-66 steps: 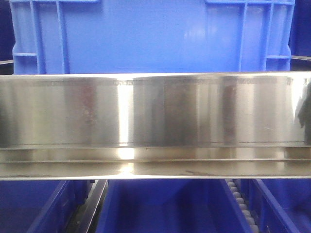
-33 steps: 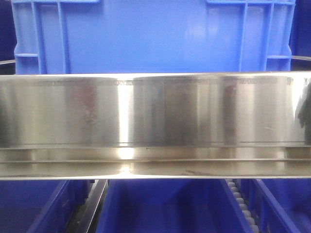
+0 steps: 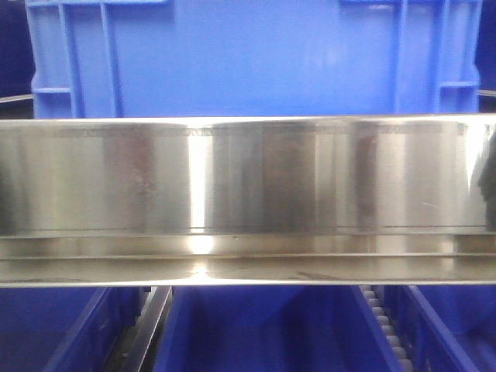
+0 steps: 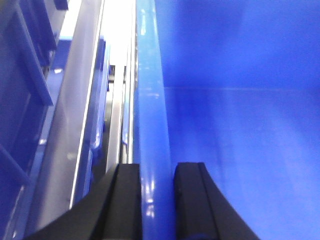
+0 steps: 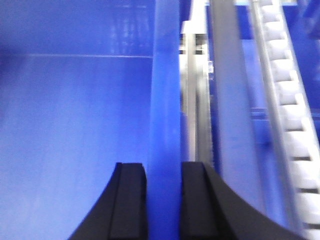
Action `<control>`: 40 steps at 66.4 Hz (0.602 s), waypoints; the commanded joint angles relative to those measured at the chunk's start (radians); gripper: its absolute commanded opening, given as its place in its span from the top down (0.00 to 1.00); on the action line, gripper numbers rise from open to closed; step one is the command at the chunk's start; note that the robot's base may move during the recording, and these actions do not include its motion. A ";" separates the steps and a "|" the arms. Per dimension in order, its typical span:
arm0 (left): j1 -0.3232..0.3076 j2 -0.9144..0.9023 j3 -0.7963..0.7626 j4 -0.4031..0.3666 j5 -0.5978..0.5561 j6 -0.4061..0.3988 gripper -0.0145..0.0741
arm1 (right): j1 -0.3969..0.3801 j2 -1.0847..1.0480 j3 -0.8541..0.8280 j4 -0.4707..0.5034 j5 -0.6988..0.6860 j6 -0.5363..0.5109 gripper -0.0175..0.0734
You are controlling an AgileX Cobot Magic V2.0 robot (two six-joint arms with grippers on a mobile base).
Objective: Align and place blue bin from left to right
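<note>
Since a second ago the bin [image 3: 248, 58] has slid a little to the right. The left hand [image 4: 156, 175] is clamped on its left wall, one finger inside and one outside. The right hand [image 5: 164, 172] grips the right wall the same way. From the front, the bin fills the view above a steel rail [image 3: 248, 178]. A roller track [image 5: 282, 100] runs beside its right wall. Darker lower bins [image 3: 256, 333] show under the rail.

I find no legible text, label, brand, number or sign in any view. The blue bin [image 3: 248, 54] shows bare walls. A faint line of marks runs along the upper edge of the steel rail [image 3: 248, 178]; I cannot read it.
</note>
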 commanded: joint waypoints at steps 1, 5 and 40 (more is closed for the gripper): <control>-0.041 0.001 -0.046 0.030 0.054 -0.031 0.96 | 0.032 -0.014 -0.035 -0.042 -0.022 0.030 0.88; -0.053 -0.002 -0.083 0.076 0.088 -0.046 0.96 | 0.042 -0.022 -0.044 -0.042 -0.022 0.039 0.88; -0.055 -0.129 -0.158 0.035 0.235 -0.046 0.96 | 0.062 -0.177 -0.041 -0.042 0.023 0.095 0.88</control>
